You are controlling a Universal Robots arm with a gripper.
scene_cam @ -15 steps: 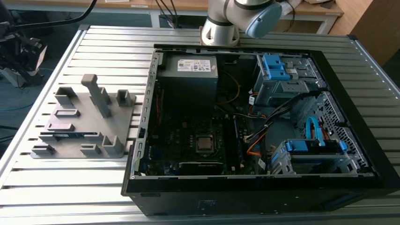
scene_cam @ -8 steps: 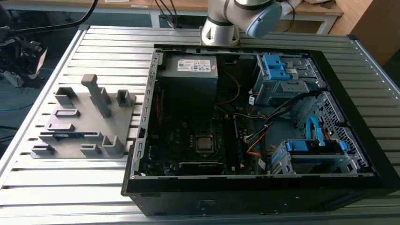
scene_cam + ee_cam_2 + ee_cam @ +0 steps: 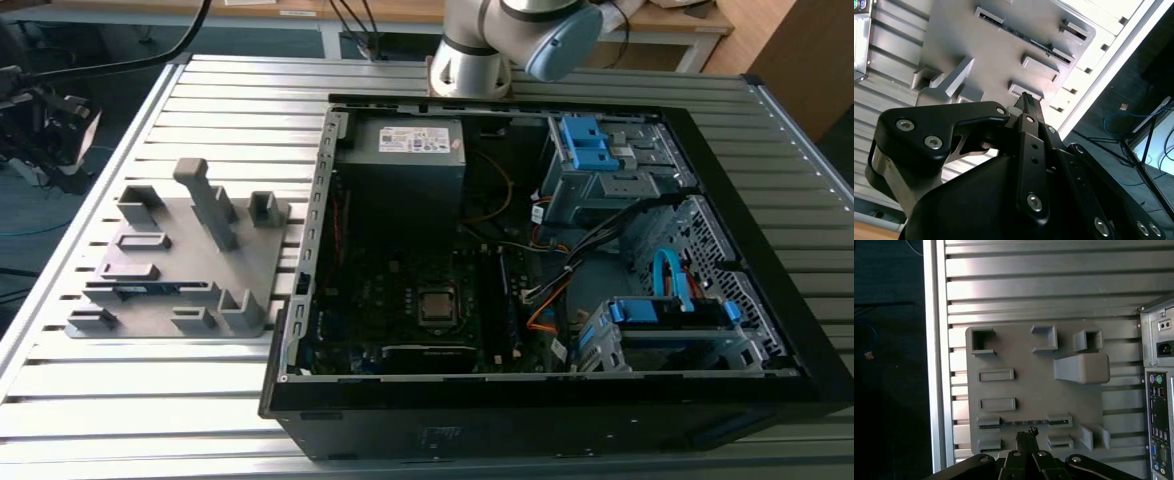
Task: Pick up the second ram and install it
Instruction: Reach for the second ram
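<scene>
The second ram (image 3: 1024,422) is a thin dark stick lying on edge between two low blocks of the grey fixture (image 3: 1034,385). It also shows in the second wrist view (image 3: 1030,38) and as a bluish strip in the exterior view (image 3: 138,288). My gripper (image 3: 1027,436) hangs well above the fixture, with its fingertips close to the stick only in the first wrist view (image 3: 1026,99). The fingers are shut together with nothing between them.
The fixture (image 3: 174,260) lies on a slatted metal table, at the exterior view's left. To its right stands the open computer case (image 3: 310,300) with motherboard, processor socket (image 3: 437,305) and memory slots (image 3: 509,305). The table edge (image 3: 934,365) runs past the fixture.
</scene>
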